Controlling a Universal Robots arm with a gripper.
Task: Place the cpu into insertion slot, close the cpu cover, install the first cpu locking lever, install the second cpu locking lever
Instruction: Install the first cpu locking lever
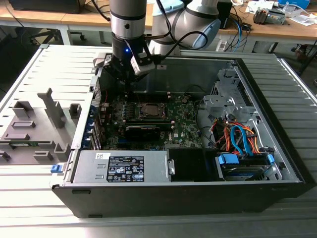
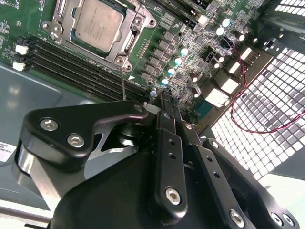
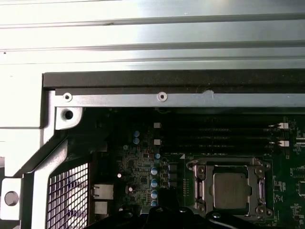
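Small silver-grey square cpu (image 2: 98,24) already seated, thin silvery cpu cover (image 2: 127,46) closed; one lever still sticking up. Black claw (image 2: 164,102) clenched, empty, at 10 o'clock.

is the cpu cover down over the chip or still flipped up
Down. In both wrist views the cpu cover lies flat as a frame around the cpu, whose metal top shows through its window.
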